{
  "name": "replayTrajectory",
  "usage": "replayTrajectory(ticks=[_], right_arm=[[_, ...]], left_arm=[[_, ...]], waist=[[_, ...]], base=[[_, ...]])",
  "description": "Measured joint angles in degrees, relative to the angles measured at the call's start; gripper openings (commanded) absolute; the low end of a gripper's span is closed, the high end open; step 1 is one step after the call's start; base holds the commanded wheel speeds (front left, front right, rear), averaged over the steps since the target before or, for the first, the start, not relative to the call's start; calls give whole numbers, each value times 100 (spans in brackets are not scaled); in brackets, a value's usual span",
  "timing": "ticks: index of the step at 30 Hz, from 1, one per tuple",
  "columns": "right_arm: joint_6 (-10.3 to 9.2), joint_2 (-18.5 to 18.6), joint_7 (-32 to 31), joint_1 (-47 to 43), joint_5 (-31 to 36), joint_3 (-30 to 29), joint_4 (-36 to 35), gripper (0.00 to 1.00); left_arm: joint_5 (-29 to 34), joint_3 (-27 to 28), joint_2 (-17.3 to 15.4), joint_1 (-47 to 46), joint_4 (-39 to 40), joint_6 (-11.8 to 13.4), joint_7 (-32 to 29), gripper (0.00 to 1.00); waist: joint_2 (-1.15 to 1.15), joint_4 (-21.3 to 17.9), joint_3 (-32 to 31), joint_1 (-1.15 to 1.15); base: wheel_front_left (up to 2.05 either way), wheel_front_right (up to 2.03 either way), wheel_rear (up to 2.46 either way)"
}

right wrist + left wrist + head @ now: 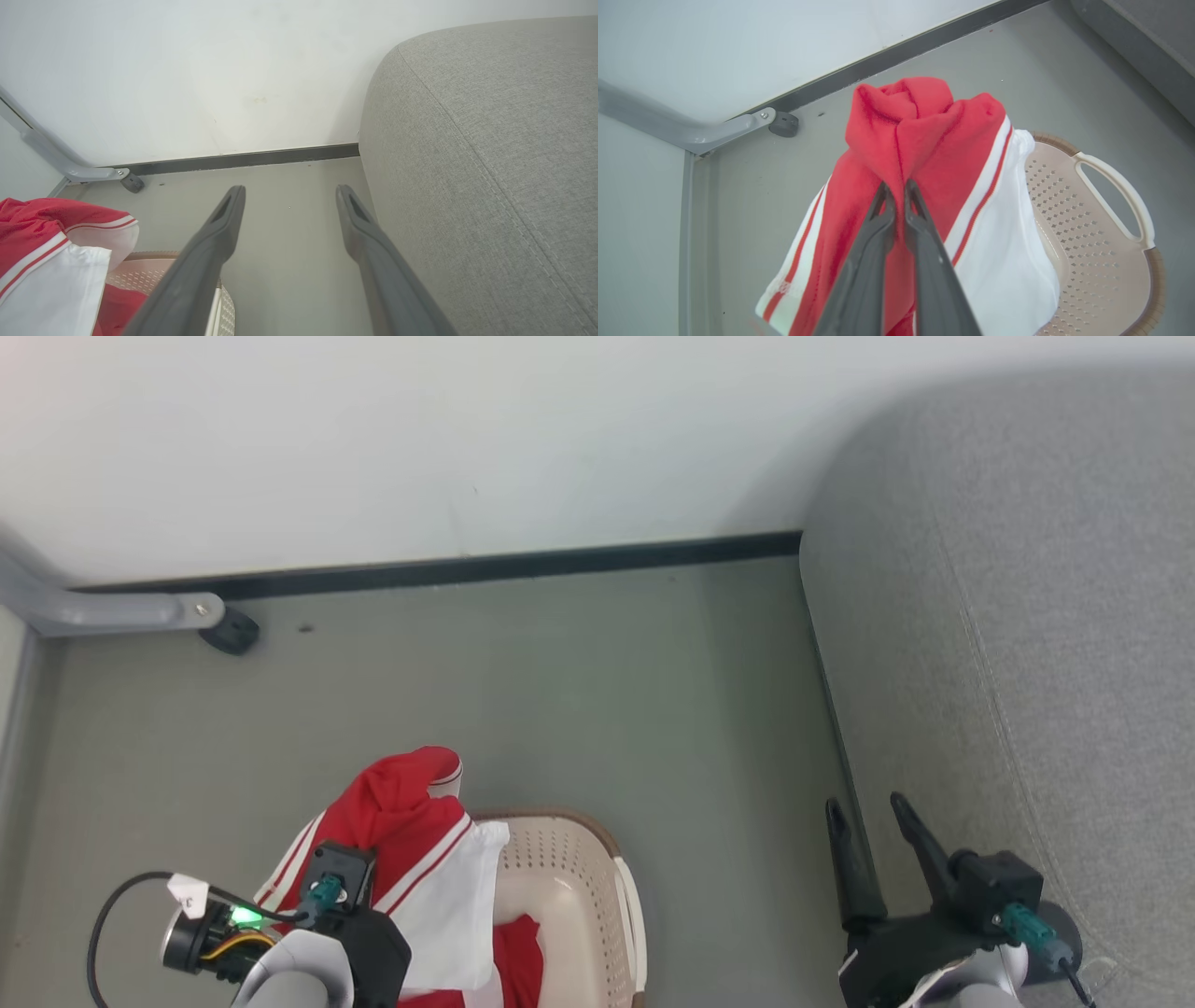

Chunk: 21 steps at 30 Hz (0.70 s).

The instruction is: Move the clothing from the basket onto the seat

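A red garment with white stripes and a white panel (411, 831) hangs bunched above the cream perforated basket (607, 859), and my left gripper (896, 189) is shut on its red fold (920, 121). The cloth drapes down over the basket's left side (1092, 242). More red clothing (519, 952) lies inside the basket. My right gripper (864, 805) stands open with nothing between its fingers, beside the left edge of the grey seat (1027, 616). In the right wrist view, the right gripper (290, 191) points at the floor between the basket (140, 275) and the seat (490, 163).
A white wall with a dark baseboard (523, 565) runs behind. A grey metal leg with a black foot (229, 631) stands on the floor at the back left. Grey floor (653, 709) lies between the basket and the seat.
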<state>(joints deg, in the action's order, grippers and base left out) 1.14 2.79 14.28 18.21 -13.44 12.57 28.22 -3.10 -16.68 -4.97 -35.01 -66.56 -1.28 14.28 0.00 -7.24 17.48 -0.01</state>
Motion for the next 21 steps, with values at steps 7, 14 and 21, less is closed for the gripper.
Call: replayTrajectory(ticks=[7,14,21], right_arm=[[194,0,0,-416,0,75,73,100],[304,1,0,-821,-38,278,-133,100],[479,4,0,-856,-116,668,-441,100]], left_arm=[[20,-92,-3,488,672,-74,1,0],[98,-220,-108,968,1746,-125,1,0],[125,-212,-309,1235,3065,-126,1,0]], waist=[[0,182,-607,0],[-1,343,-1169,0],[0,493,-1474,0]], base=[[0,0,0],[0,0,0],[0,0,0]])
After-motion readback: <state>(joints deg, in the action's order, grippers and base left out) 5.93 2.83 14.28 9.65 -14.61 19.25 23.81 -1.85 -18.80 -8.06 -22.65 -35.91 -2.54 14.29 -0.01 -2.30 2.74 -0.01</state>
